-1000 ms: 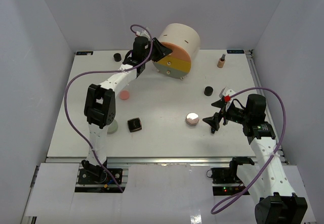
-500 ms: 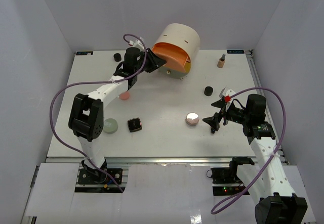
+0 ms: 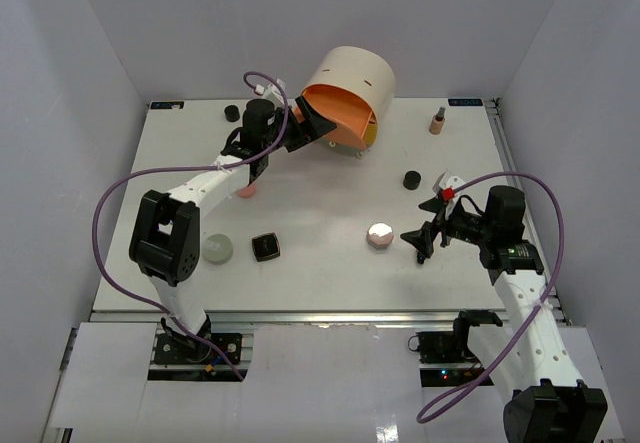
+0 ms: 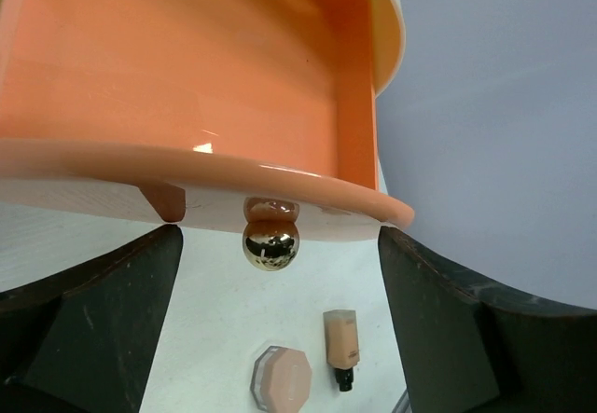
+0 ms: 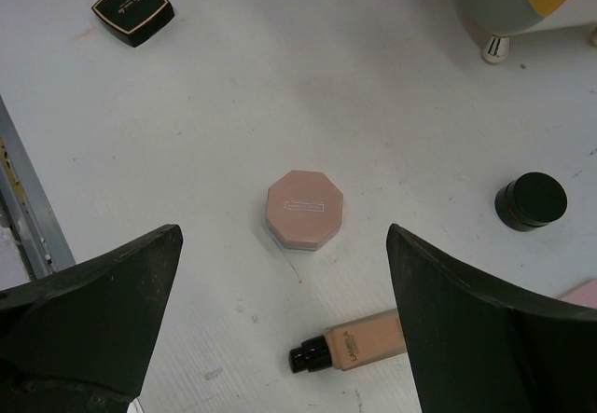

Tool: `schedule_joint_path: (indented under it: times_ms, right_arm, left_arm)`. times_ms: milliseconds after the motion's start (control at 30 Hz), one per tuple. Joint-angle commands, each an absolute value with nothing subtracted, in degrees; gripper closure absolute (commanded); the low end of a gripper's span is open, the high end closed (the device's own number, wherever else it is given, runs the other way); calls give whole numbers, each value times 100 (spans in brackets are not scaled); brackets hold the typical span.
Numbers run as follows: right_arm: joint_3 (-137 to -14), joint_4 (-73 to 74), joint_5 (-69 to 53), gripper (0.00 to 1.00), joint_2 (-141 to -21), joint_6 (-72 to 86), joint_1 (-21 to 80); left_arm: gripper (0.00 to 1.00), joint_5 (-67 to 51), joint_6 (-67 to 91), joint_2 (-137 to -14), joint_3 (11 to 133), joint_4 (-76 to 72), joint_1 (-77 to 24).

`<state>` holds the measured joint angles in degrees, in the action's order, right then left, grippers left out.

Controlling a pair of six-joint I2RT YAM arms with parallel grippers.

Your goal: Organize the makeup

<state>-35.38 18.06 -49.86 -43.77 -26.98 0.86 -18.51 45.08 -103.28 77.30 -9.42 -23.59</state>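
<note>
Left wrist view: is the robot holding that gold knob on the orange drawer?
No. The left tool is open, its fingers wide on either side of the gold knob without touching it; nothing is held.

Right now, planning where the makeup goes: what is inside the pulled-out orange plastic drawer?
The orange plastic drawer shows only bare floor and walls. Its front lip hides the nearest strip of floor.

Faceted jar right of square compact
</note>
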Motion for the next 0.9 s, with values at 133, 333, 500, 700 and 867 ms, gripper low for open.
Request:
schedule_joint_path:
  times_ms: [133,333,500,700,867]
  right_arm:
    - [-3879,1512,-4118,9,-4806,-2205,70]
    - [-5086,1621,-2599,10,-6613,-1330,94]
    - [-6066,1837,-1843,10,-8132,-1171,235]
    - [-7312,1966,-720,10,-9651,-817,653]
    - [-7973,2210,-609,6,-10556,-773,735]
  left_arm:
    - [2,-2046,4362,-9848,7855,-836,-2326]
    - [2,-2029,3978,-9220,7529,-630,-2199]
    - [2,-2020,3481,-8488,7059,-409,-1965]
    - [2,-1990,2814,-7163,6020,-329,-1837]
    - [2,-1632,2215,-6181,5295,-95,-1837]
